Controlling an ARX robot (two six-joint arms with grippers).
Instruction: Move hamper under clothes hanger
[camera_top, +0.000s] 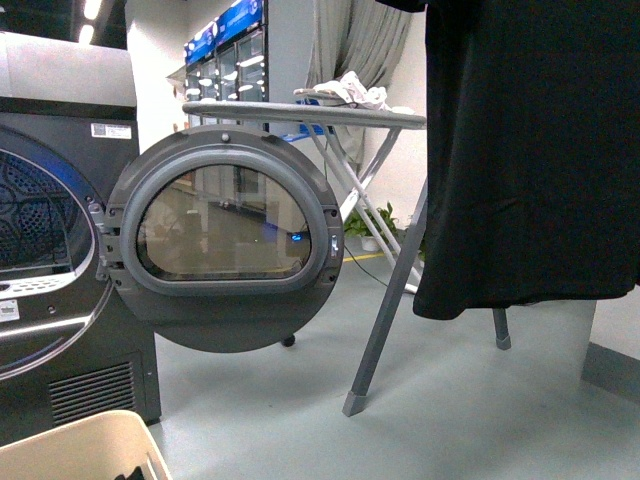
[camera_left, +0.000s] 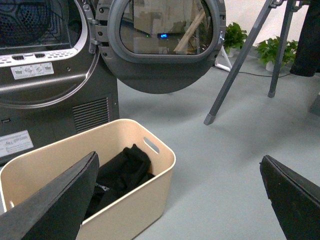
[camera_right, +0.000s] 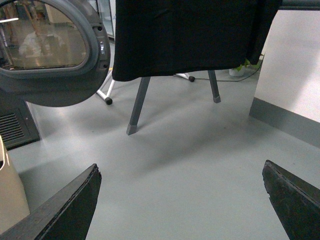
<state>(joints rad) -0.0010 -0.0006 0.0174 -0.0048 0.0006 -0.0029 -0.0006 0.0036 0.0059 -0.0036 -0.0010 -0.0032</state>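
Two grippers: the left gripper (camera_left: 178, 159) and the right gripper (camera_right: 180, 166) each have their jaws spread wide with nothing between them, probably ready to take a rim.
Dryer: the dark grey dryer (camera_top: 50, 230) is at far left, and its round door (camera_top: 225, 240) stands open toward the right.
Hamper: the beige hamper (camera_top: 70, 450) sits on the floor (camera_top: 470, 400) just in front of the dryer's drum opening, likely placed there for unloading. Black clothes (camera_left: 122, 170) lie inside it. The left gripper hangs near it without gripping.
Ironing board: the ironing board (camera_top: 300, 112) stands behind the door with a white cloth (camera_top: 350, 92) on top.
Clothes hanger: the slanted legs of the clothes hanger (camera_top: 385, 300) stand right of the door, well apart from the hamper.
Garment: a black garment (camera_top: 530, 150) hangs from it, and the floor beneath looks like the hamper's destination.
Progress: the move has not started; the hamper has to travel right, past the door.
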